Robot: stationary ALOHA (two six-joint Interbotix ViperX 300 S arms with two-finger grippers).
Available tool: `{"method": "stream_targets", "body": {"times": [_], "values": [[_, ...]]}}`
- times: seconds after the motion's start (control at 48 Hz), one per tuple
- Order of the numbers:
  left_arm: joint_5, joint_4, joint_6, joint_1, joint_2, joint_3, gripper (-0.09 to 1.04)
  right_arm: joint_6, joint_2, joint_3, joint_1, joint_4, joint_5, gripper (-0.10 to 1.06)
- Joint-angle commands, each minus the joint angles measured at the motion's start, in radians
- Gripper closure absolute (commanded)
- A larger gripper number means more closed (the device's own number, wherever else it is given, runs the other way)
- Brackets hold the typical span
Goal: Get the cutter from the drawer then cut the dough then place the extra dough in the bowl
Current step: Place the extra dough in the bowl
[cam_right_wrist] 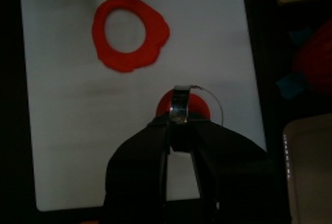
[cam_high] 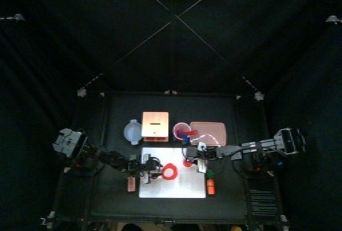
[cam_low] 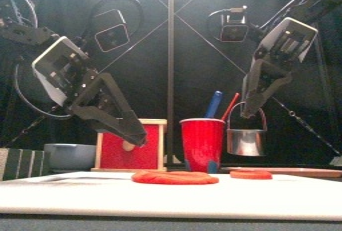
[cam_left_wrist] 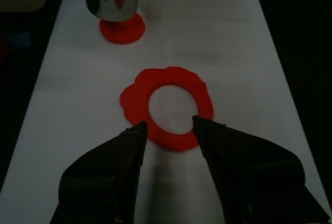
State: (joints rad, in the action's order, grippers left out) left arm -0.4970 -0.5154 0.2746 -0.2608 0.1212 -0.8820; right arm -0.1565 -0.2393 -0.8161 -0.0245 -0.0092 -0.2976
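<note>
Your right gripper (cam_low: 251, 107) is clenched on the wire handle of the cutter (cam_low: 245, 140), which hangs just clear of the white cutting board (cam_low: 160, 197). Directly beneath it lies the cut-out disc (cam_low: 250, 174), so the cut looks done and the cutter is raised to leave that piece flat.

Your left gripper (cam_left_wrist: 172, 126) is released, its jaws spread and tilted down. The dough ring (cam_left_wrist: 136, 97) lies just ahead of it, and the ring's near rim sits in line with the gap between the jaws, a fair line-up for a pinch. That ring is the extra dough, and it lies flat on the board between your two grippers.

The blue-grey bowl (cam_low: 70, 155) waits beyond the left gripper toward the back. It is off the board on the worktop (cam_high: 247, 110), beside the wooden box (cam_low: 131, 145).

I judge the pinch comes next. A thin, soft ring may stretch or tear, so take it by the rim and lift slowly.
</note>
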Motion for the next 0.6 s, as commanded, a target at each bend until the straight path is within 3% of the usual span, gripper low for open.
{"method": "stream_targets", "body": {"times": [0.021,0.604], "values": [[-0.003,0.003,0.002,0.005,-0.017,0.014,0.13,0.0,0.006,0.029,0.003,0.031,0.018,0.43],[-0.003,0.003,0.003,0.011,-0.014,-0.003,0.13,0.005,0.049,0.025,0.026,0.13,0.021,0.43]]}}
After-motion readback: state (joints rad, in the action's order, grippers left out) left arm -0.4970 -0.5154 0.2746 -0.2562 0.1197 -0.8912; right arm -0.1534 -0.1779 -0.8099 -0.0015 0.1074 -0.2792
